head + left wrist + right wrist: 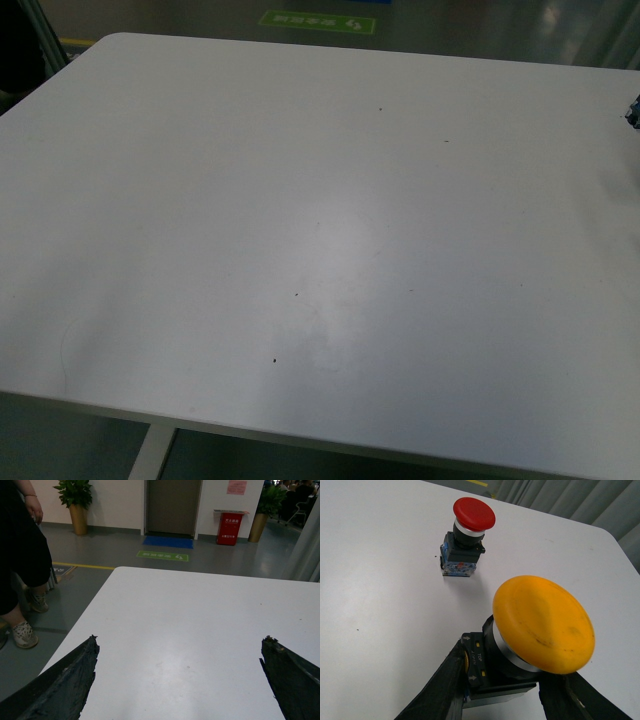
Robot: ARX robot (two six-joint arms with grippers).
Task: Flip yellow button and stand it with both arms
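Observation:
In the right wrist view the yellow button (pixel 542 622) fills the foreground, its orange-yellow mushroom cap tilted toward the camera above a black collar and boxy black block. My right gripper (pixel 502 680) is shut on that block, one finger on each side. In the left wrist view my left gripper (pixel 180 652) stands open over bare white table (pixel 190 630), its two black fingertips (pixel 82 662) wide apart with nothing between them. The front view shows neither arm clearly; only a small dark bit (pixel 633 112) sits at the right edge.
A red mushroom-cap button (pixel 467 535) stands upright on the white table (pixel 380 580) beyond the yellow one. A person (pixel 20 555) stands on the floor off the table's far left corner. The table's rounded far corner (pixel 117 570) and edges show.

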